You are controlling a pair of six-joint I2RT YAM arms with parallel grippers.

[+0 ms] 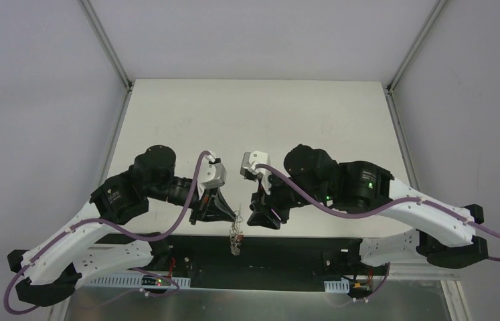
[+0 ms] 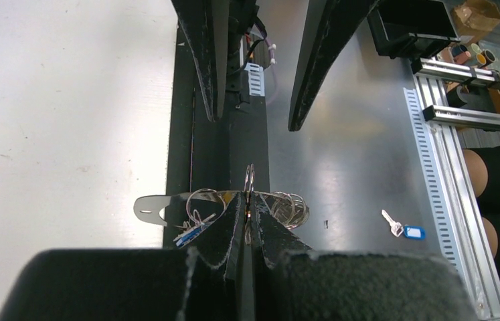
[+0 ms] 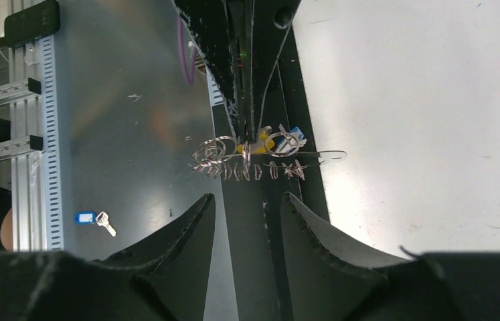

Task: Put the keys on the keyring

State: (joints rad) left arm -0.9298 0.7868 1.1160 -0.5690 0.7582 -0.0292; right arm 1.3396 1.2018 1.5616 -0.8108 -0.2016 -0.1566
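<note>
The left pincer was clamped on the keyring, mid-frame beyond the bench edge. The right pincer stood apart, facing it. A blue-tagged key lay loose at lower right, probably best lifted by its tag.

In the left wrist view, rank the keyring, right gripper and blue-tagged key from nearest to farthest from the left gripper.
1. keyring: clamped in the left gripper.
2. right gripper: open, just ahead.
3. blue-tagged key: off right, lying on the metal sheet.
</note>
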